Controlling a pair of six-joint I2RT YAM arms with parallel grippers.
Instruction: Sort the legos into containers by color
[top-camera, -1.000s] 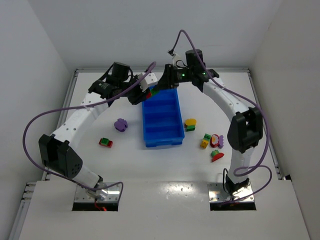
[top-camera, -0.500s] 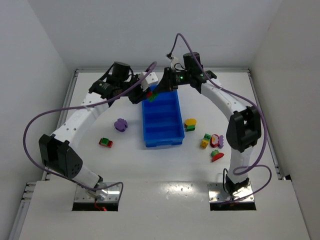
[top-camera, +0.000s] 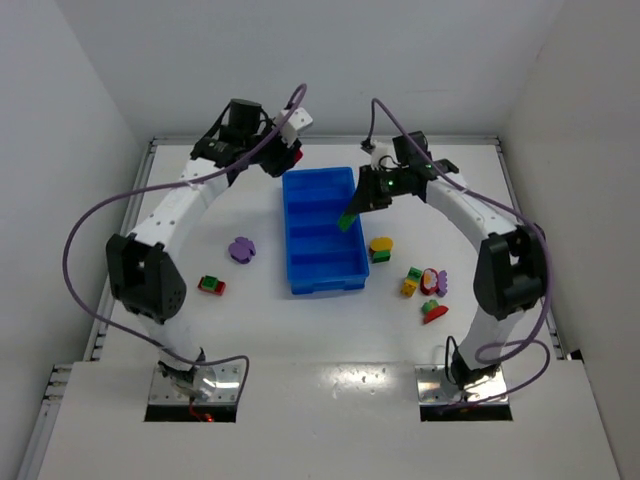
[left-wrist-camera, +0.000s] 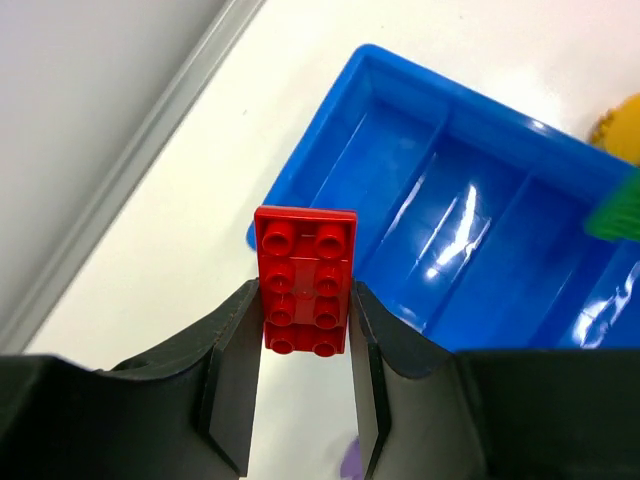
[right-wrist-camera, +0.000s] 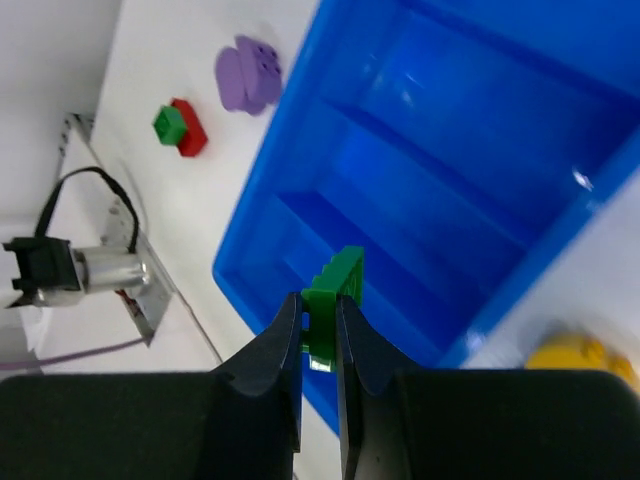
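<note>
The blue tray has four compartments in a row, all bare. My left gripper is shut on a red studded brick, held just beyond the tray's far left corner. My right gripper is shut on a thin green plate, held edge-on above the tray's right side. Loose legos lie on the table: a purple piece and a red-green piece left of the tray, and a yellow-green piece to its right.
More legos lie at the right: a yellow-green one, a red-purple-white cluster and a red-green one. White walls close in the table on three sides.
Both grippers were together at the tray's far end. The left one moved farther away with the red brick. The right one moved nearer, over the tray's right side, with the green plate.
</note>
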